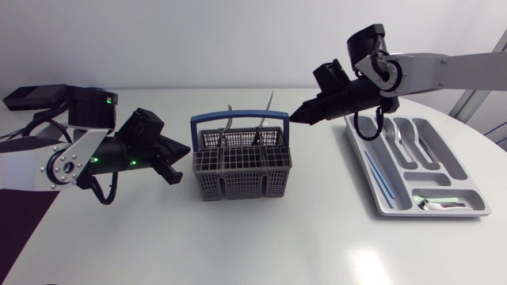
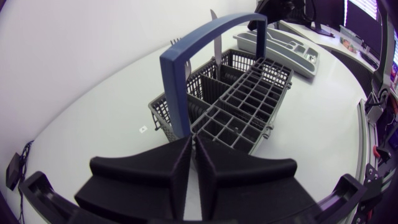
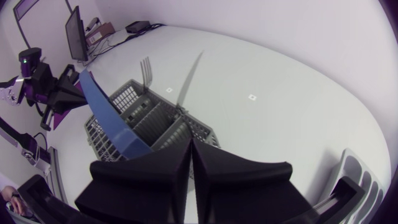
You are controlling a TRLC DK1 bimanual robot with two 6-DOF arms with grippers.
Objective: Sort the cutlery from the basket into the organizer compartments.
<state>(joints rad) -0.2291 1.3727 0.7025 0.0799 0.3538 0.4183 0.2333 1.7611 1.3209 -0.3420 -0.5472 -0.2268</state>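
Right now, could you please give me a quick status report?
Left hand shut, empty, beside basket. Right hand shut, empty, between basket and organizer. Fork and knife stand in basket; handle arches above.

light: bright, even | glare: pale spots on table | shadows: faint, soft beside basket

Grey plastic cutlery basket stands at the centre of the white table, with steel cutlery upright in its rear compartments. Grey organizer tray lies to its right, holding spoons. Left gripper is just left of the basket; right gripper is above its rear right corner.
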